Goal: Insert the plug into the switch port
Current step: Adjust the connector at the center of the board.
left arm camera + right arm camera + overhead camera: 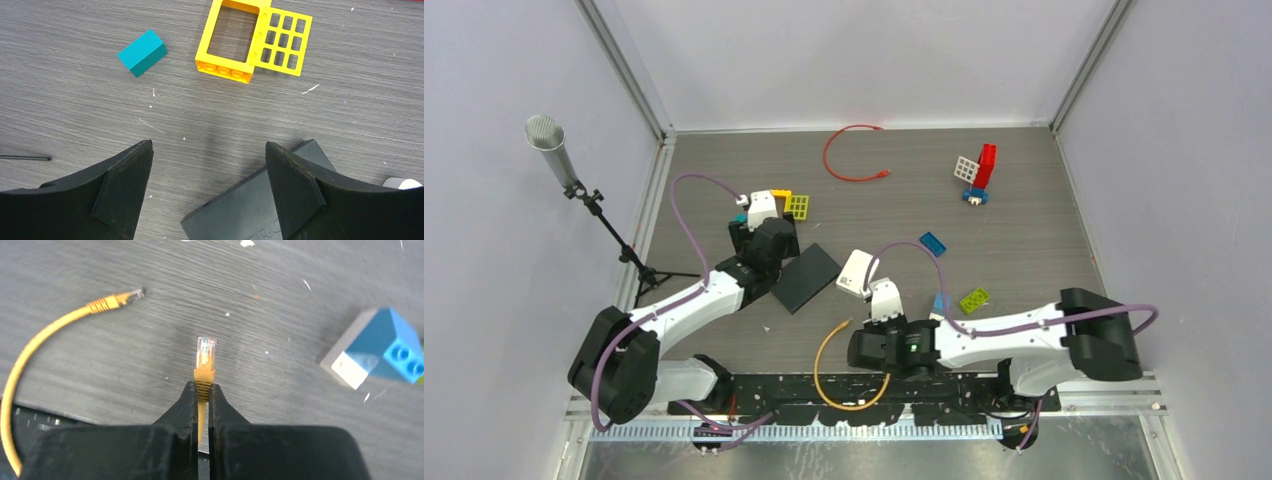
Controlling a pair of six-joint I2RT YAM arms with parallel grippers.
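The switch [805, 278] is a flat dark grey box lying left of the table's middle. My left gripper [208, 147] hangs open just above the switch's [260, 210] far corner, with bare table between its fingers. The plug [206, 352] is clear, on a yellow cable [820, 372] that loops near the front edge. My right gripper [201, 385] is shut on the cable's ribbed boot right behind that plug, which points forward above the table. The cable's other plug [132, 294] lies free on the table. From above, the right gripper [861, 348] hides the held plug.
A teal block [142, 52] and a yellow window frame [252, 37] lie just beyond the left gripper. A white box [856, 272] sits right of the switch. A blue-and-white block [380, 347], a blue brick [933, 242], a green brick [974, 299], a red cable [849, 160] and a brick stack [979, 172] lie around.
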